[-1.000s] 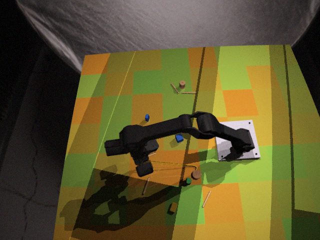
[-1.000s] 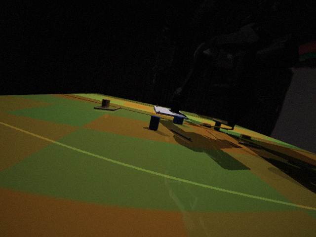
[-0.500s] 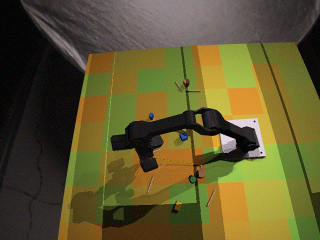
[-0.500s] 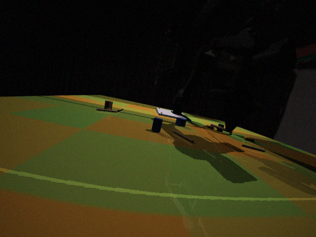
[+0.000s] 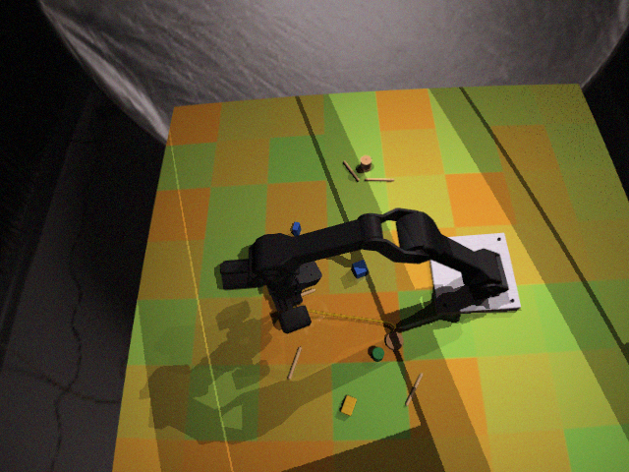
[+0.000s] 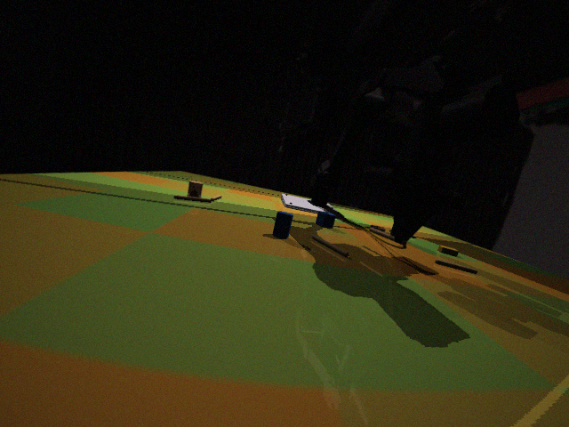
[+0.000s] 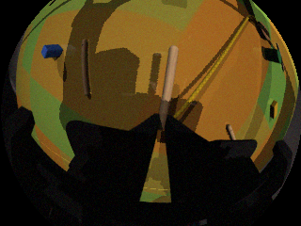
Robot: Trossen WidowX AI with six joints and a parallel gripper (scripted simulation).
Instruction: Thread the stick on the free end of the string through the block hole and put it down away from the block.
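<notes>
Pincer: gripper [image 7: 165, 127] clamps one end of the stick [image 7: 168, 78], which juts forward above the table [image 7: 207, 32].
Top view: string [image 5: 350, 318] runs taut from the gripper [image 5: 305, 293] to the button [image 5: 393, 339]; block [image 5: 365, 162] sits far off, toward the far edge.
Exterior view: block [image 6: 195, 188] stands apart, green ground open before it.
</notes>
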